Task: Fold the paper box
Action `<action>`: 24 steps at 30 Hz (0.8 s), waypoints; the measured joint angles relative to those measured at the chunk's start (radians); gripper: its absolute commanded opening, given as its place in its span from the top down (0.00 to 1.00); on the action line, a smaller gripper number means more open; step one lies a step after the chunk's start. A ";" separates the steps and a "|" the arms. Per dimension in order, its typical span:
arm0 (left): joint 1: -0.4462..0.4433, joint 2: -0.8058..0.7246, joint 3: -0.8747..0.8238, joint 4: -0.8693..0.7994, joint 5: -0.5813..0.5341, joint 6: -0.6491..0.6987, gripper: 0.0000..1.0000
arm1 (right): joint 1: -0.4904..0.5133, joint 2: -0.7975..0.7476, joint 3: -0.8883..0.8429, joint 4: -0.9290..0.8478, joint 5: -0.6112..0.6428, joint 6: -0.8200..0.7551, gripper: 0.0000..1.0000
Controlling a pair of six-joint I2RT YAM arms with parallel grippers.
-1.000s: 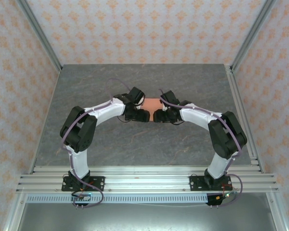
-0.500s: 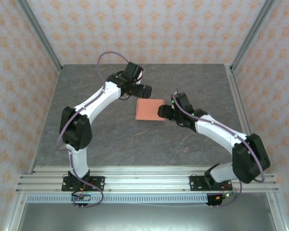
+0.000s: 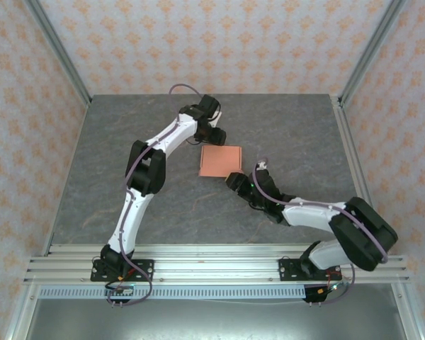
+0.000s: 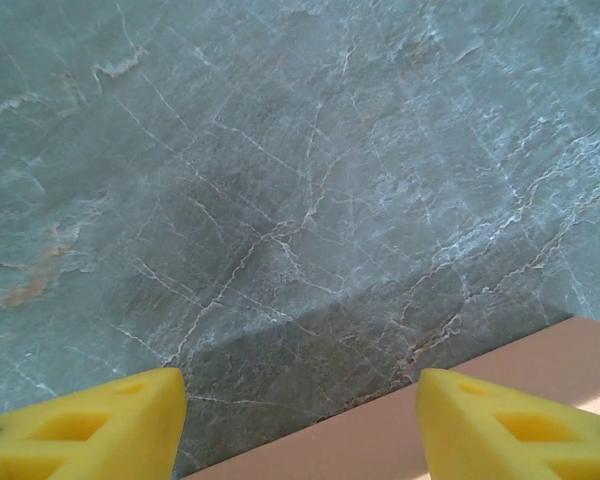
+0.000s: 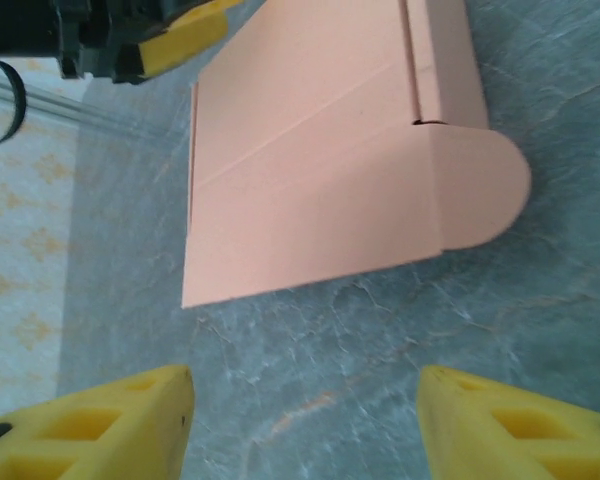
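The paper box point(image 3: 221, 162) lies flat on the grey table as a salmon-orange folded piece. The right wrist view shows it point(image 5: 330, 160) from close up, with a crease line and a rounded tab on its right side. My left gripper point(image 3: 214, 136) hovers at the box's far-left edge, open, with its yellow fingertips point(image 4: 90, 425) spread over bare table and an edge of the box point(image 4: 500, 400). My right gripper point(image 3: 234, 180) sits just short of the box's near-right corner, open, with nothing between its yellow fingertips point(image 5: 100, 425).
The grey marbled table point(image 3: 159, 197) is fenced by aluminium rails point(image 3: 212, 265) at the near edge and patterned walls point(image 3: 28, 142) on the other sides. Free room lies left, right and in front of the box.
Both grippers let go of the box and drew apart. The box now lies flat. The left gripper moved to its far side, the right gripper pulled back to its near side.
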 measured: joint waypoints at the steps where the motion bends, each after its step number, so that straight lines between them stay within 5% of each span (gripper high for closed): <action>1: 0.002 0.003 0.003 -0.009 0.004 -0.005 0.38 | 0.000 0.029 0.000 0.028 0.002 0.010 0.42; 10: 0.013 0.004 -0.011 -0.049 0.025 -0.043 0.50 | 0.000 0.243 0.021 0.212 0.003 0.058 0.47; 24: 0.036 -0.016 -0.110 0.008 0.080 -0.085 0.60 | 0.005 0.341 0.021 0.378 0.018 0.062 0.60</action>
